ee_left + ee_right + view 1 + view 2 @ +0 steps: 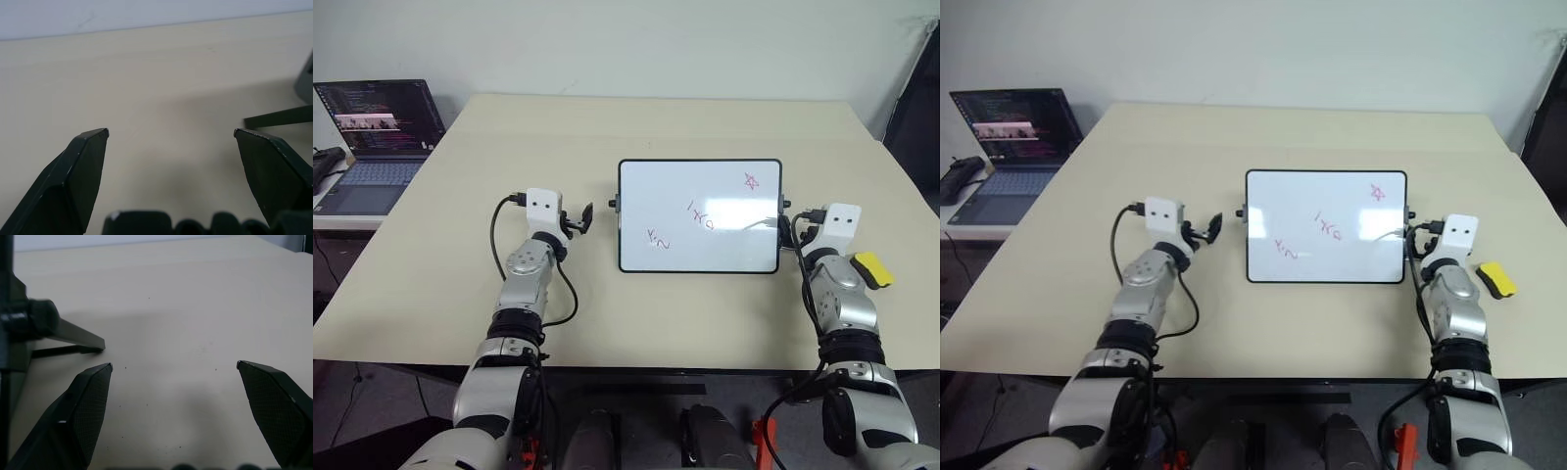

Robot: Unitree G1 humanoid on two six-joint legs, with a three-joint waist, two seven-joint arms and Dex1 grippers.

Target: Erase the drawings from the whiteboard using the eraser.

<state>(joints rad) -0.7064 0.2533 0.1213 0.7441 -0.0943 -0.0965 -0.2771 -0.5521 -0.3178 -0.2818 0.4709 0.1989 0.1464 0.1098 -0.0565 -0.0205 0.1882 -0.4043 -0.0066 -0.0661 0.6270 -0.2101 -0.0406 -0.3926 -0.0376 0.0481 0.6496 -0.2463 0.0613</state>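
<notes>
At the centre of the beige desk (1234,323) sits the whiteboard (1326,227), with the drawings (1328,227) on it: a red-pink star toward two o'clock, red scribbles mid-board, red-pink marks toward seven. The eraser (1495,278) lies on the desk at four o'clock of the board. The left pincer (171,132) and right pincer (174,365) flank the board, both spread wide and empty. A laptop (1013,147) stands at ten o'clock.

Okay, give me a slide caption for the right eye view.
Both open grippers flank the whiteboard bearing drawings; the yellow eraser lies untouched.
</notes>
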